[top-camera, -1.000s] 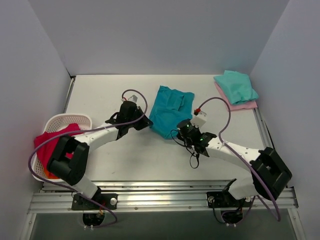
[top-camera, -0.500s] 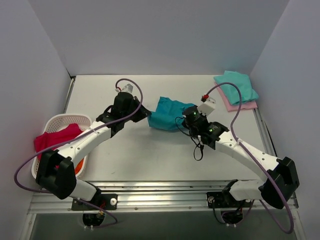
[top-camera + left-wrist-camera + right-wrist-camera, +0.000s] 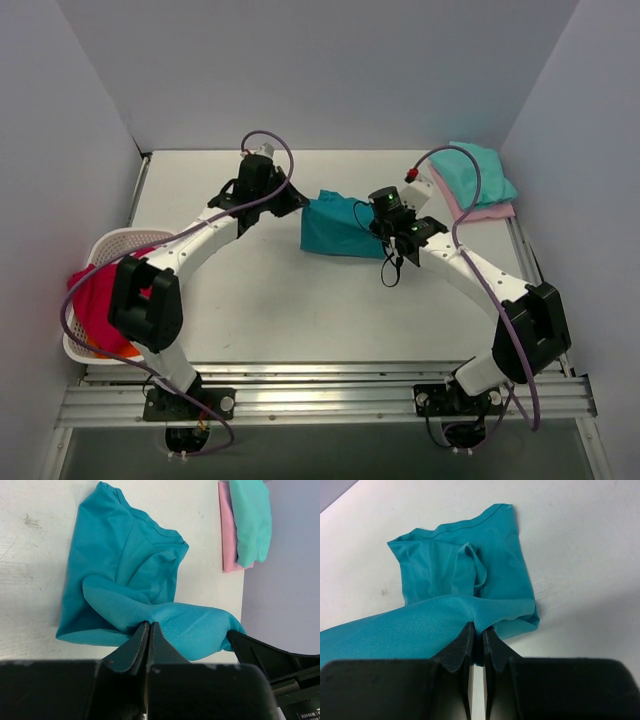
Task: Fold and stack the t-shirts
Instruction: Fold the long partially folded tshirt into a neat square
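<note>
Two arms: L and R both reach in from the near edge and meet over the back-centre of the table (image 3: 270, 300).
Teal-blue t-shirt (image 3: 340, 232): bunched at table centre-back, strung btwn the two grippers; well apart from the basket, nearer the folded stack at far R.
Long axis: runs L-R across the table in the top view, roughly parallel to the near edge, one end at each gripper.
Held strip: a fold of cloth is pulled up btwn the two pinch points; the rest of the shirt lies rumpled on the tabletop beyond it.
Which way it points: a stitched edge faces away from the R wrist cam. Collar or hem, can't tell.
L gripper (image 3: 300, 206): clamped tight on the shirt's L end, w/ cloth nipped right at the fingertips (image 3: 135, 645).
R gripper (image 3: 380, 222): clamped tight on the shirt's R end, the teal fold caught btwn its fingers (image 3: 462, 642).
Mint-green t-shirt (image 3: 475, 172): folded, lying on top of the pink one in the far-R corner.
Pale pink t-shirt (image 3: 485, 210): folded flat underneath, its edge showing on the near side.
Basket (image 3: 112, 240): white lattice, at the table's L edge by the L arm, w/ red cloth (image 3: 100, 290) spilling over the rim.
</note>
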Motion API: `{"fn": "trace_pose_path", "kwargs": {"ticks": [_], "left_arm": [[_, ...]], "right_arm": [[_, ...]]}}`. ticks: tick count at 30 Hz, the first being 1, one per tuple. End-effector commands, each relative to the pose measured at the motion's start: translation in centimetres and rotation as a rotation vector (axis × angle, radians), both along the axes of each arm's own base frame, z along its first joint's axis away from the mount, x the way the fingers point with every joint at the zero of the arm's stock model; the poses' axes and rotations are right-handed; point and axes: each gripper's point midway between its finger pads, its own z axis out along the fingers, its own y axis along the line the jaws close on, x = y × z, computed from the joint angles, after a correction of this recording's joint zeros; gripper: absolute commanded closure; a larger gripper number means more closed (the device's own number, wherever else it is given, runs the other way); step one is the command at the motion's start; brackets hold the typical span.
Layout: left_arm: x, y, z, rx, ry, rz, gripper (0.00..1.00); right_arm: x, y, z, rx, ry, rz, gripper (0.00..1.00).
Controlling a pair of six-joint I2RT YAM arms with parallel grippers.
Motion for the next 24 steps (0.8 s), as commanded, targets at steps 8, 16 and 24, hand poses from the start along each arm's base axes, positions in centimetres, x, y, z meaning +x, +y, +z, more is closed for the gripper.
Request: {"fn": "trace_pose_path", "kwargs": {"ticks": [8,16,24], "left_arm": [[7.3,0.0,1.2,-0.05,-0.008,-0.027,0.96],[20.2,-2.5,-5.5,-0.288,0.013,-0.214,0.06],[21.6,2.9,-1.2,-0.388,-0.13,-0.143,0.06]], "right_arm": [[7.3,-1.8,-1.2,0.027,0.018,-0.069,1.0],[19.5,-7.6,-4.5,-0.031,0.108,-0.317,0.17],[21.4,-7.8,-0.5,-0.033,-0.003,-0.298,0.0]]}}
